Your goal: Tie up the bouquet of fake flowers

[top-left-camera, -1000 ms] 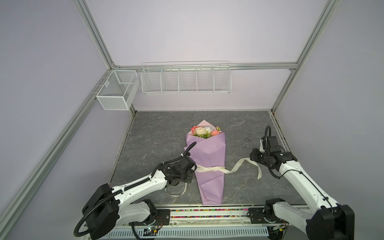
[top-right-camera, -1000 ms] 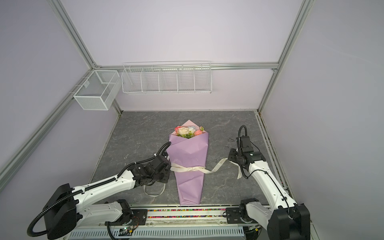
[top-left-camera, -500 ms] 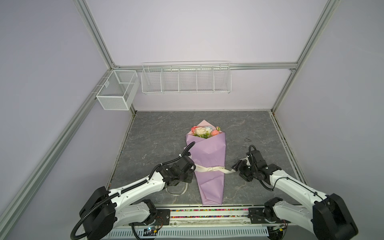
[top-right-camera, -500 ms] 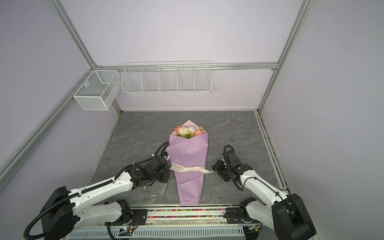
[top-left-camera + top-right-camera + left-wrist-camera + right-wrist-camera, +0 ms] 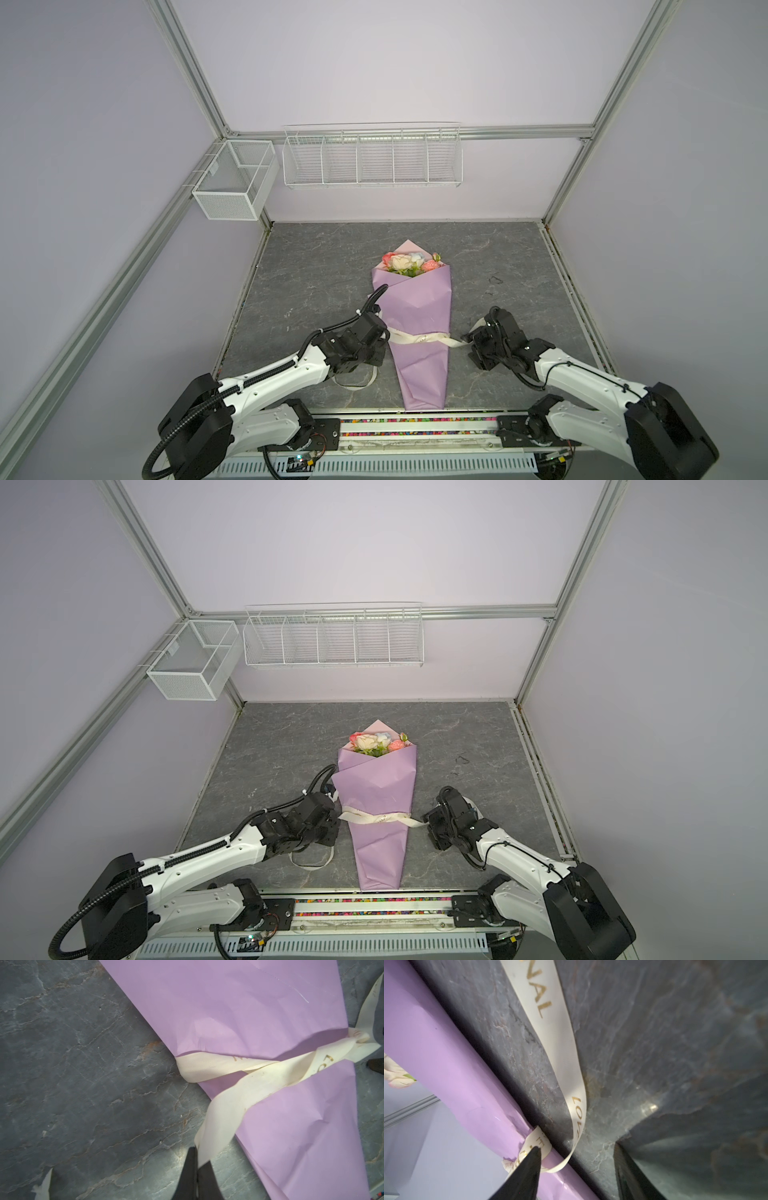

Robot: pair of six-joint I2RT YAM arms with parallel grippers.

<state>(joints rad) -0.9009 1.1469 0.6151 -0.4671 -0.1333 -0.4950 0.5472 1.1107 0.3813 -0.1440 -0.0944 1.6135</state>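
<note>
The bouquet of fake flowers [image 5: 409, 262] [image 5: 376, 742] lies in a lilac paper cone [image 5: 415, 307] on the grey floor, blooms pointing away. A cream ribbon [image 5: 419, 337] [image 5: 376, 816] with gold lettering crosses the cone's waist. My left gripper [image 5: 380, 336] [image 5: 196, 1159] sits at the cone's left edge, shut on a ribbon strand [image 5: 224, 1109]. My right gripper [image 5: 471, 345] [image 5: 576, 1146] is low at the cone's right edge, open. One of its fingertips [image 5: 533, 1155] is near the ribbon at the cone's edge, and a ribbon tail [image 5: 564, 1059] curls between its fingers.
A loose ribbon loop [image 5: 353, 384] lies on the floor under the left arm. A wire rack [image 5: 372, 156] hangs on the back wall and a mesh box [image 5: 232, 178] on the left wall. The front rail [image 5: 415, 426] runs just below the cone's tip.
My right arm has swung in from the right edge and dropped low beside the cone at the ribbon. The left gripper has kept its place and grip.
</note>
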